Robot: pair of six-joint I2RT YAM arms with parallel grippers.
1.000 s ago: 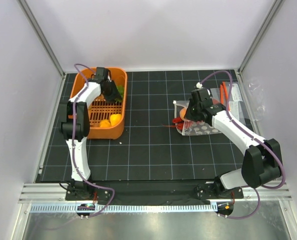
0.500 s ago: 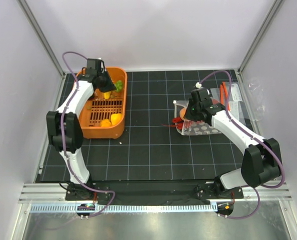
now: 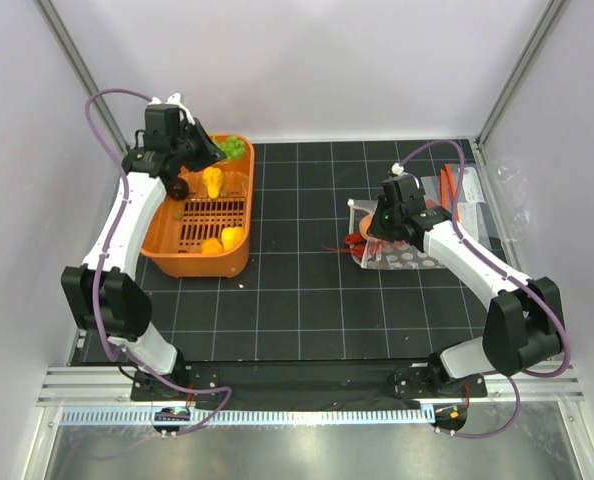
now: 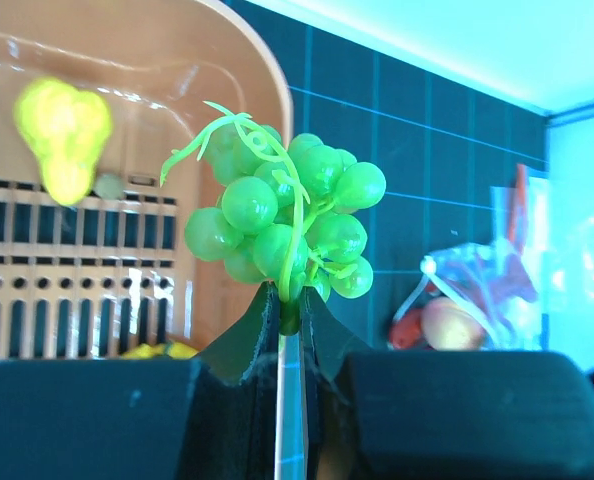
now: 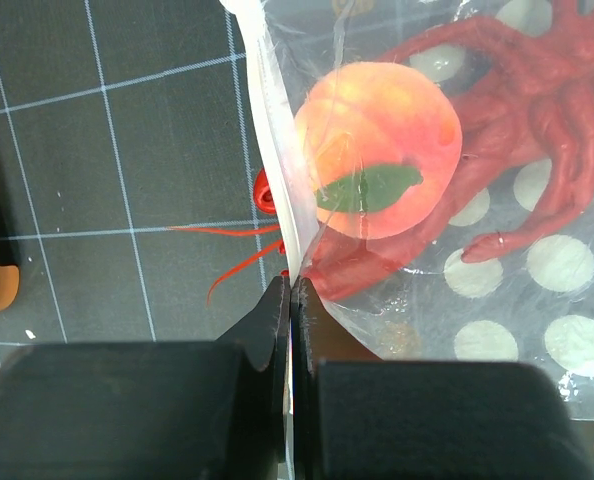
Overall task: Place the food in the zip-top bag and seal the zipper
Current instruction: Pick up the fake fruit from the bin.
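The counter is a black mat ruled with a pale grid. On its right side the right tool has its fingers pressed together on the mouth edge of the zip-top bag, a clear, crinkled, floppy film printed with white dots. The zipper runs as a narrow whitish strip up from that pinch. Inside the bag lie a round, glossy peach-orange fruit with a green leaf and a knobbly red lobster; the lobster's thin feelers poke out past the mouth onto the mat. Just beyond the bag lie flat clear packets with an orange-red strip.

On the left stands an orange plastic basket with a slatted floor, holding a yellow pear-shaped toy and small orange fruits. Above its far right corner the left tool is clamped on the stem of the green grape bunch, a cluster of smooth shiny beads with curling tendrils, held clear of the basket.
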